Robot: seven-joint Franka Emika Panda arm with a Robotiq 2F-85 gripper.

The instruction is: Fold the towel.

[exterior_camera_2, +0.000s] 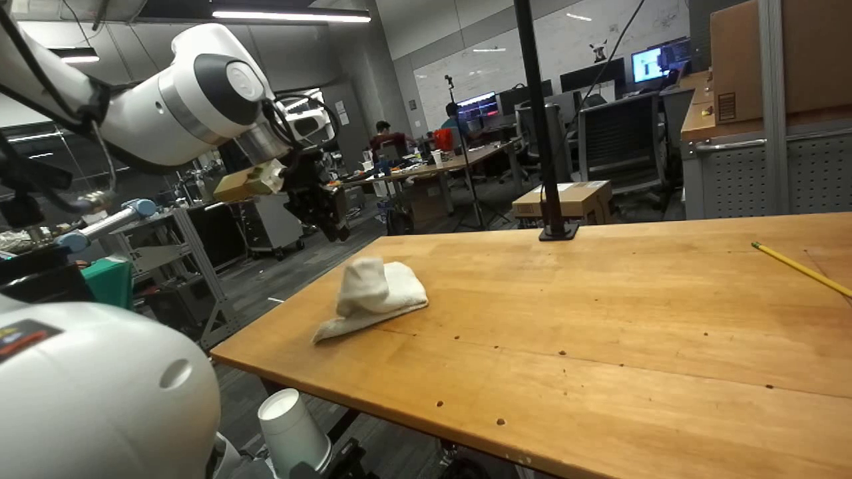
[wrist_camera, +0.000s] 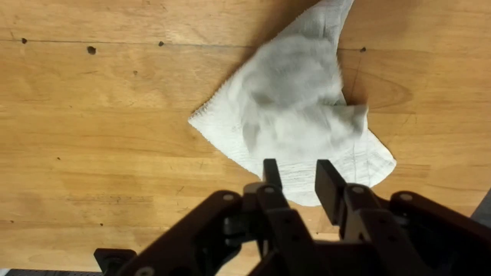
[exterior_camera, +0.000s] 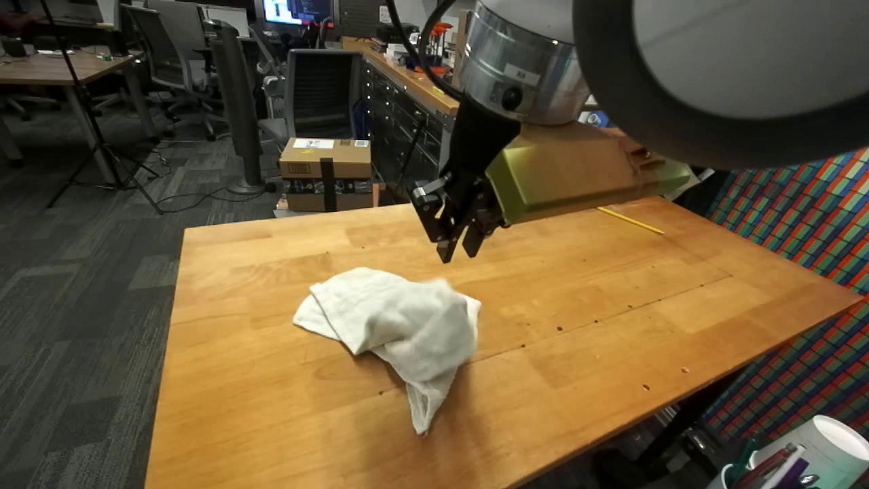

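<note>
"What do we list first?"
"One towel (exterior_camera: 407, 319), white, crumpled: on our worktop (exterior_camera: 271, 407), seven o'clock of the pincer (exterior_camera: 457, 253) in an exterior view."
"Its state?"
"Pincer: released, jaws parted, raised above the worktop. We add one pencil (exterior_camera: 631, 221), yellow, two o'clock of the towel there."

Towel (exterior_camera: 414, 322): one, confirmed in all three views.
Claw (wrist_camera: 295, 163): one.
Claw fingers (wrist_camera: 330, 191): two.
Arm (exterior_camera_2: 146, 120) bearing the claw: one.
Tabletop (exterior_camera_2: 632, 299): one.
Pencil (exterior_camera_2: 802, 269) on the tabletop: one, confirmed in both exterior views.
Post (exterior_camera_2: 540, 120) on the tabletop: one, in an exterior view.
Tabletop holes (exterior_camera_2: 500, 422): several; some too small for a firm total.
People (exterior_camera_2: 389, 142): two, in an exterior view.
Pens (exterior_camera: 781, 468): several, overlapping, in an exterior view; exact number cannot be told.
</note>
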